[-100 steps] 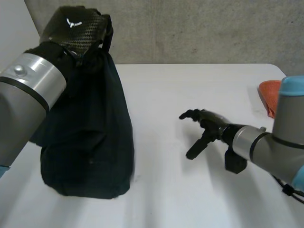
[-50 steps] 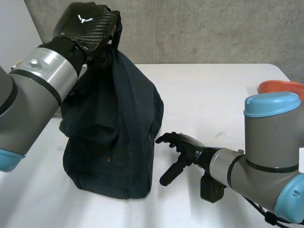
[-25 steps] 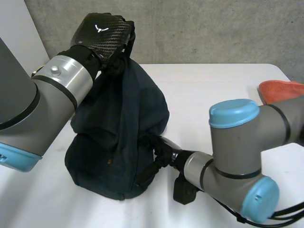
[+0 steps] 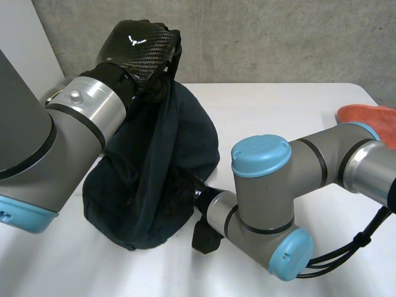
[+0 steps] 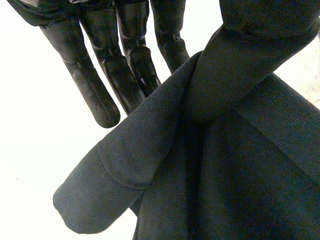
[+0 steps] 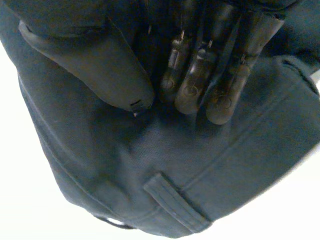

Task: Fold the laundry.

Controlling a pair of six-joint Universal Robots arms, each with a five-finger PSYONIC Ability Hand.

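Garment [image 4: 154, 167] clamped in left robot hand [image 4: 139, 46]; right robot hand [image 6: 202, 75] against it, grip unclear.

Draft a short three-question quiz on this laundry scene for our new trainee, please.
1. True or false: the left hand holds the dark garment bunched at its top, lifted over the white table.
2. Where is the right hand? A: above the left hand. B: against the lower part of the dark garment. C: flat on bare table.
3. What colour is the small cloth at the table's right edge in the head view?
Key: 1 true; 2 B; 3 orange.
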